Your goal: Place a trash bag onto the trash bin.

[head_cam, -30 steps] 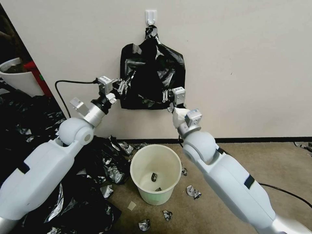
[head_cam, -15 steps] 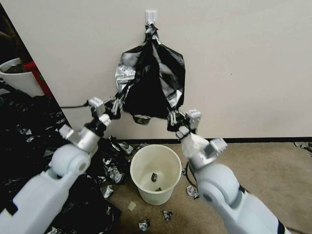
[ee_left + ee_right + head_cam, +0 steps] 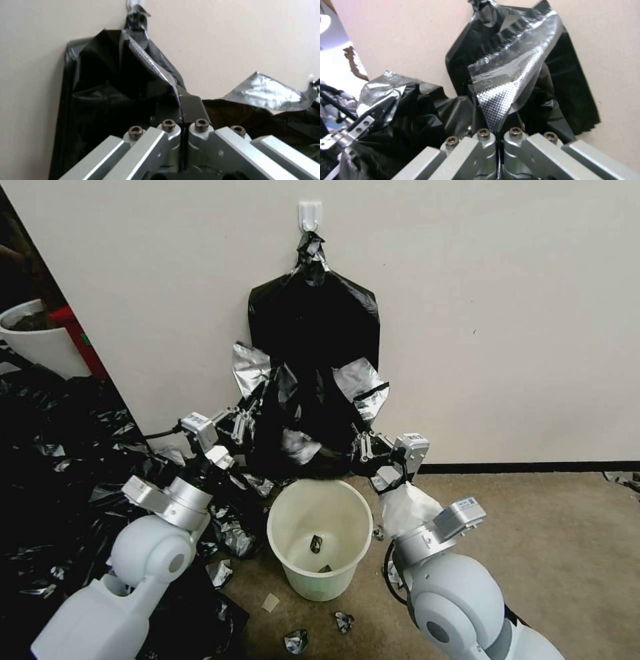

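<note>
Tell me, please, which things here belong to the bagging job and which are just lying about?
Job: bag, pinched by left pincer and right pincer; bin.

Lying about: hanging bundle, hook, film heap, floor scraps, planter.

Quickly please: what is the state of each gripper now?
Left gripper: closed on the trash bag.
Right gripper: closed on the trash bag.

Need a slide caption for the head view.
Both tools, left and right, pinch a black bag just above the white bin.
</note>
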Motion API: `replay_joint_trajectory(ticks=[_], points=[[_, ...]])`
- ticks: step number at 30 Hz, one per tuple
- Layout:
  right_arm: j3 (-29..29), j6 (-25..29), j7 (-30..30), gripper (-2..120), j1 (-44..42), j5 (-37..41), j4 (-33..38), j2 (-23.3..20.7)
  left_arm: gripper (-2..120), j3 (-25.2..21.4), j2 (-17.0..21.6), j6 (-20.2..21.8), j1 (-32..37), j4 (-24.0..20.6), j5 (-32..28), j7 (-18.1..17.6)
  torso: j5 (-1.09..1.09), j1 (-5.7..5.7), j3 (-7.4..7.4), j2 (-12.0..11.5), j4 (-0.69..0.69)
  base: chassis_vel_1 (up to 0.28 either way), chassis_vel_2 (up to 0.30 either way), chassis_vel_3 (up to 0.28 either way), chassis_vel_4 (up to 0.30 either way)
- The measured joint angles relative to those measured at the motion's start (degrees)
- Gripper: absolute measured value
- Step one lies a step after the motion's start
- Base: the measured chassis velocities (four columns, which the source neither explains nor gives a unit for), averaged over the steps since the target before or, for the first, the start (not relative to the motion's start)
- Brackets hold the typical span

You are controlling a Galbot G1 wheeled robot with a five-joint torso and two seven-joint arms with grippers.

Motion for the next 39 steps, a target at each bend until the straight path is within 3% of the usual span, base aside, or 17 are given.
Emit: replay_joint_trajectory(ticks=[13,20,28,39], points=[[-1.04,-6.35,6.46,0,-2.32,1.16,1.11,-2.61,0,0.59,-2.77,7.21,4.81,-2.20,3.34,-2.92,0.00,0.00,0.00,0.00,0.00,0.000,0.000,0.000,0.000],[-2.55,-8.82,9.99,0,-3.67,2.09,-1.86,-3.82,0,2.24,-4.37,10.82,6.47,0.41,6.53,-5.24,0.01,0.00,0.01,0.00,0.00,0.000,0.000,0.000,0.000],[-4.87,-7.33,11.11,0,-3.51,2.46,-8.71,-3.16,0,5.58,-8.32,9.44,8.10,6.04,11.87,-5.48,0.00,0.00,0.00,0.00,0.00,0.000,0.000,0.000,0.000],[-8.16,-5.17,14.75,0,-4.14,0.17,-13.85,-4.60,0,7.99,-11.78,6.10,13.34,9.36,21.36,-7.34,0.01,0.00,0.01,0.00,0.00,0.000,0.000,0.000,0.000]])
